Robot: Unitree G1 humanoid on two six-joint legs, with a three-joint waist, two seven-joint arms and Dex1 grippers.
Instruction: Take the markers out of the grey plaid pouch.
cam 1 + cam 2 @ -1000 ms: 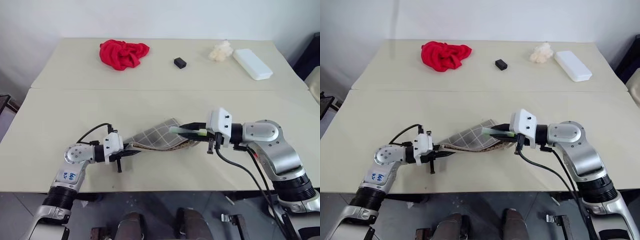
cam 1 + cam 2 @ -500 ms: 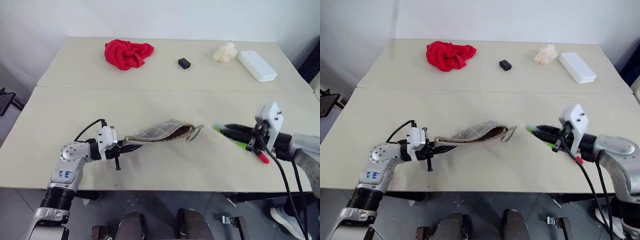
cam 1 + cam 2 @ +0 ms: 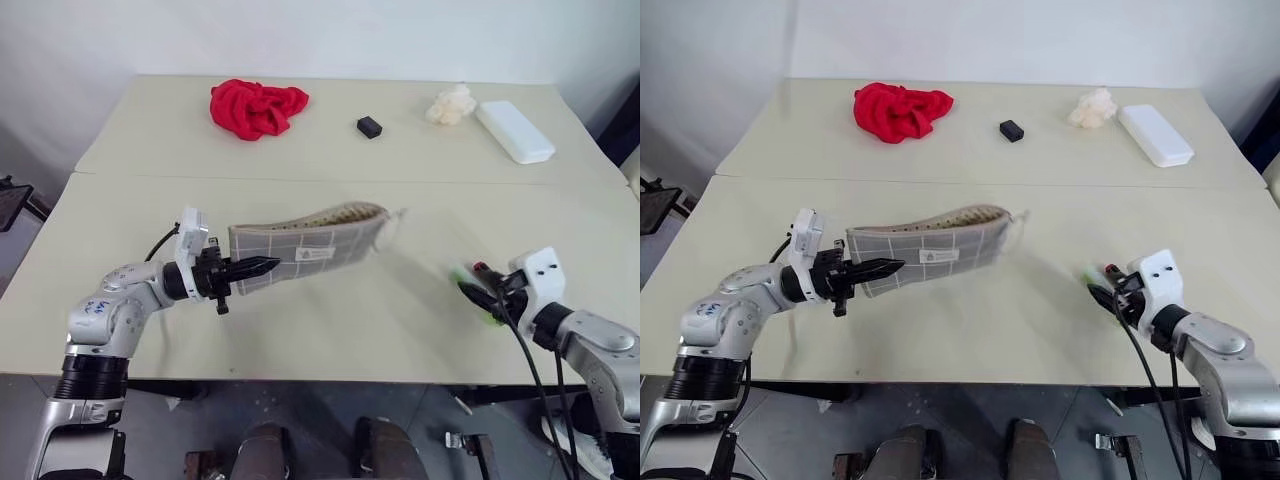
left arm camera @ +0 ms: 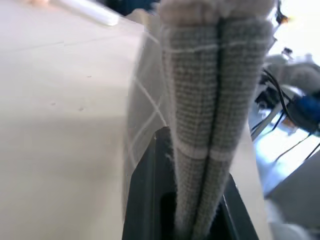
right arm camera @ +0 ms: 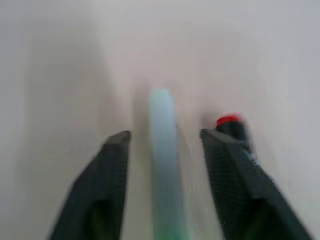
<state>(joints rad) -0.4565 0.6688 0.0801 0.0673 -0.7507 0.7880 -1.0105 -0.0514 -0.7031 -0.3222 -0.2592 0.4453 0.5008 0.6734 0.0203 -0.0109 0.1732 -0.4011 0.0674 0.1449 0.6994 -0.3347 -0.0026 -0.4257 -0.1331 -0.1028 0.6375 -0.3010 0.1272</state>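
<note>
Between the two black fingers of the left tool (image 3: 262,267), which are pressing together on one short end, the grey plaid pouch (image 3: 305,243) is hanging in the air above the front worktop (image 3: 330,330), stretching toward the right with its white label facing the head camera. The left wrist view is showing what the head views cannot: the pouch edge-on (image 4: 212,95), its two fabric walls lying flat against each other between the fingers. The far end of the pouch is blurring, so I cannot make out the zip opening.

At the right front of the worktop, the right tool (image 3: 482,290) is standing with its fingers spread. The right wrist view is showing a pale green marker (image 5: 164,160) lying loose in the gap and a red tip (image 5: 228,120) beside one finger; both are blurring, and whether they are touching the fingers is unclear. The head views are giving only a green smear and the red tip there.

On the far worktop a red cloth (image 3: 256,106), a small black block (image 3: 369,126), a crumpled white lump (image 3: 450,104) and a white case (image 3: 514,130) are lying.
</note>
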